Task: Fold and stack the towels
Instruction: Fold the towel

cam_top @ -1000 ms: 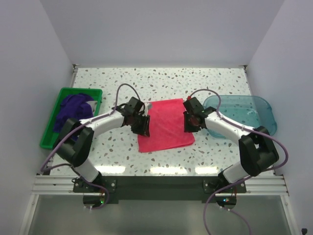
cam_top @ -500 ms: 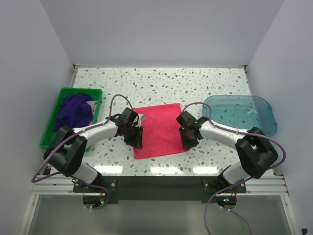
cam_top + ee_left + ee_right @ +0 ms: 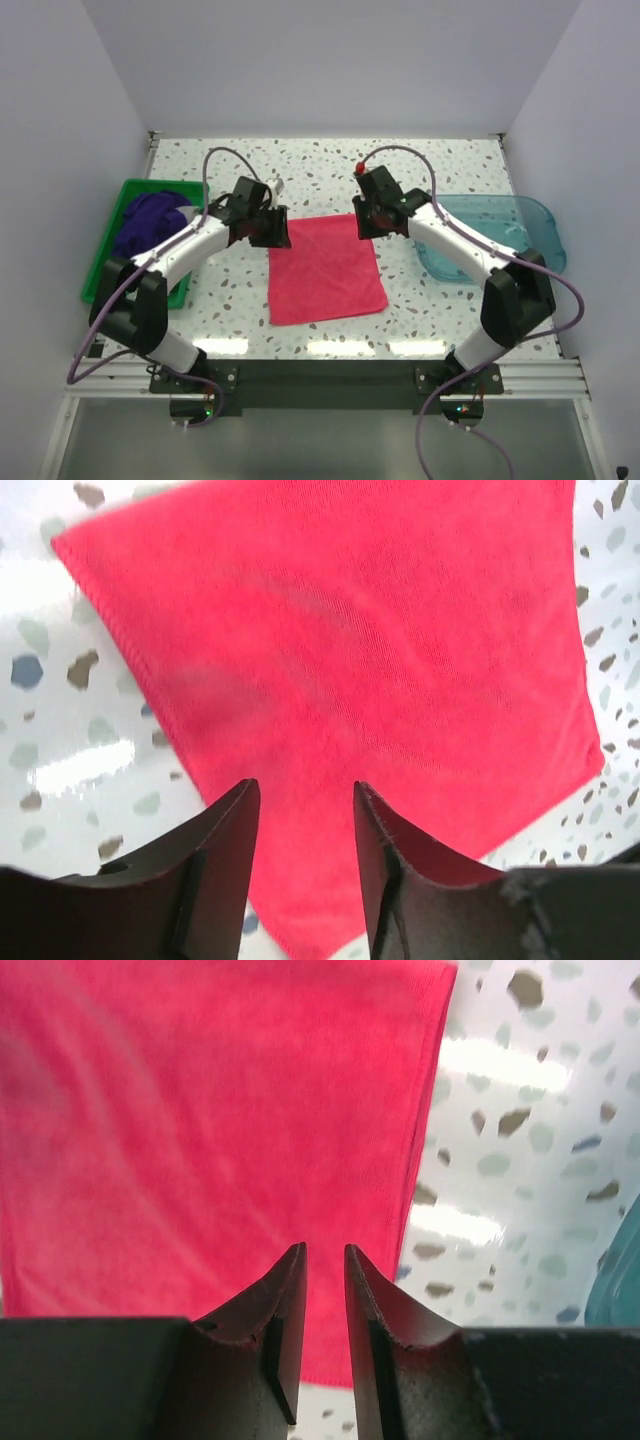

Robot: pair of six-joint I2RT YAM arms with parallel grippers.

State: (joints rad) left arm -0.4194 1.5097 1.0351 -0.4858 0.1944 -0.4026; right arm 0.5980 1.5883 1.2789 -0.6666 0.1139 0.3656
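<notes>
The hot pink towel (image 3: 325,270) lies flat as a folded rectangle in the middle of the table. It fills most of the left wrist view (image 3: 350,650) and the left part of the right wrist view (image 3: 200,1140). My left gripper (image 3: 270,228) hovers at the towel's far left corner, open (image 3: 304,783), with nothing between its fingers. Over the far right corner my right gripper (image 3: 368,218) holds its jaws only slightly apart (image 3: 324,1247), also with nothing in them. A dark purple towel (image 3: 150,225) sits bunched in the green bin.
The green plastic bin (image 3: 100,270) stands at the left edge of the table. A translucent teal tray (image 3: 500,225) stands at the right, and its corner shows in the right wrist view (image 3: 615,1290). White walls close in three sides.
Both grippers have moved from the towel's side edges up to its far corners. The left jaws have spread wider. The pink towel now lies flat, a little nearer the front.
</notes>
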